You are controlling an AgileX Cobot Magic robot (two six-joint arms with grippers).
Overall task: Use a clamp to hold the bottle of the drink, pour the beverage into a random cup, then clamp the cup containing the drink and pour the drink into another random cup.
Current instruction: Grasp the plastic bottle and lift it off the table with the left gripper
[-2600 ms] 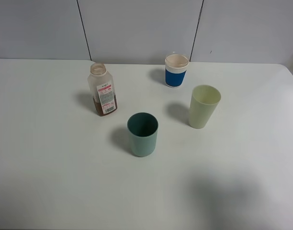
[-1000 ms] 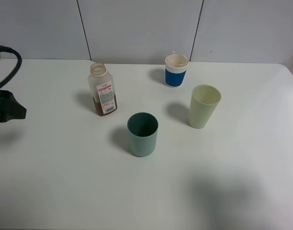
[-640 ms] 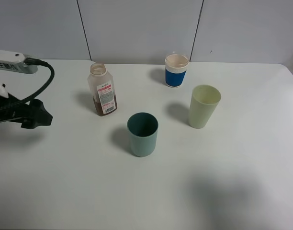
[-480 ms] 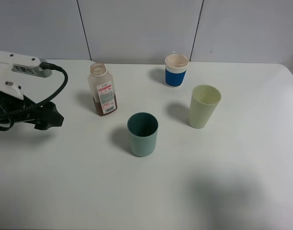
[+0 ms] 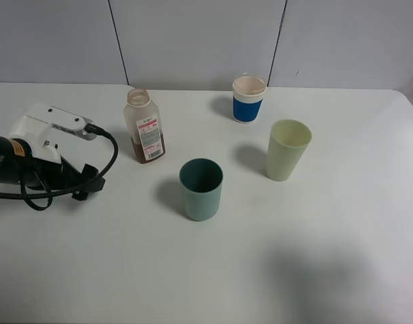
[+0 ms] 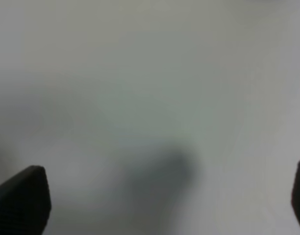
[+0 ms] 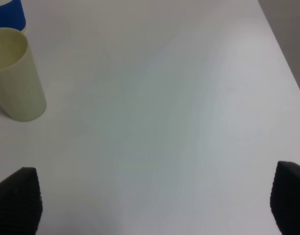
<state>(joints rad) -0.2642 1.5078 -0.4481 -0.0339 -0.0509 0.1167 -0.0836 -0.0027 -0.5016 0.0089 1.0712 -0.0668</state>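
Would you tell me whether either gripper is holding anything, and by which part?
Nothing is held. The left gripper and right gripper both stand open and empty; the bottle stands untouched on the table.

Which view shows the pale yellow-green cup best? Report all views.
The exterior high view: the pale yellow-green cup stands upright, whole from rim to base. The right wrist view clips its side at the picture's edge. The left wrist view shows blurred table, no cup.

The view is blurred. Pale white table fills almost all of it. The left gripper has its jaws spread wide, with only its dark ribbed fingertips showing at the two lower corners. A soft grey shadow lies on the table between them.
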